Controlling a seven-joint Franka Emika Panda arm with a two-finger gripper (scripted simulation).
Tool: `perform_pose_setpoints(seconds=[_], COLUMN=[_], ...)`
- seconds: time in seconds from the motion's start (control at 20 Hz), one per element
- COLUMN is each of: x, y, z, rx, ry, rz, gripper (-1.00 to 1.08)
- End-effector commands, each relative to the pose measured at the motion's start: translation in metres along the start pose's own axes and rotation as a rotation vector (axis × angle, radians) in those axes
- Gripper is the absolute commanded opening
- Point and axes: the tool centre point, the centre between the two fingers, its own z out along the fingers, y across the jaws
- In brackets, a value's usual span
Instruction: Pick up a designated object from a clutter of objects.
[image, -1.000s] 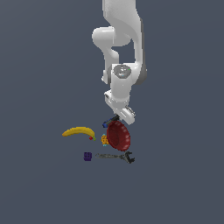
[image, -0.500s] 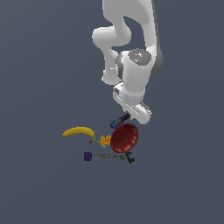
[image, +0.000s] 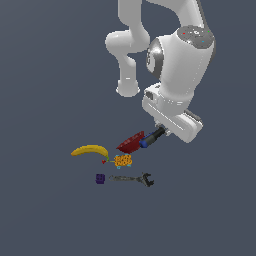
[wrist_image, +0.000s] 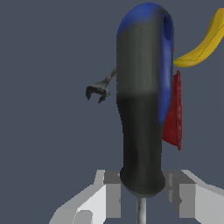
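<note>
My gripper is shut on the screwdriver and holds it off the surface. Its blue and black handle sticks out past the fingers toward the clutter. In the wrist view the handle fills the middle. The thin shaft runs back between the two fingers of my gripper. Below lie the yellow banana, the orange speckled lump, the purple cube and the dark grey wrench. The dark red bowl stands tilted, edge-on, right beside the handle's tip.
The wrist view shows the wrench, the banana and the red bowl's edge behind the handle. The surface around the clutter is plain dark grey. The white arm looms large above the items.
The arm has swung up and toward the exterior view's right, carrying the screwdriver. The red bowl has shifted left and tipped from showing its round face to edge-on. The other items have not moved.
</note>
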Motion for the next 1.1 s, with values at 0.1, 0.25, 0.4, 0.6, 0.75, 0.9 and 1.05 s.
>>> perform_pose_setpoints(seconds=[0.1,0.25,0.4,0.6,0.75,0.9,1.05], x=[-0.001,-0.002,-0.003,-0.003,-0.003,-0.003,-0.003], y=[-0.025,-0.041,-0.055,-0.074,-0.085,-0.095,-0.102], z=[-0.029,-0.046,-0.062,-0.082,-0.094,-0.104,-0.112], rx=[0.000,0.000,0.000,0.000,0.000,0.000,0.000], ry=[0.000,-0.001,-0.001,-0.001,-0.001,-0.001,-0.001], rz=[0.001,0.001,0.001,0.001,0.001,0.001,0.001], gripper=[-1.00,-1.00,-1.00,-1.00,-1.00,-1.00,-1.00])
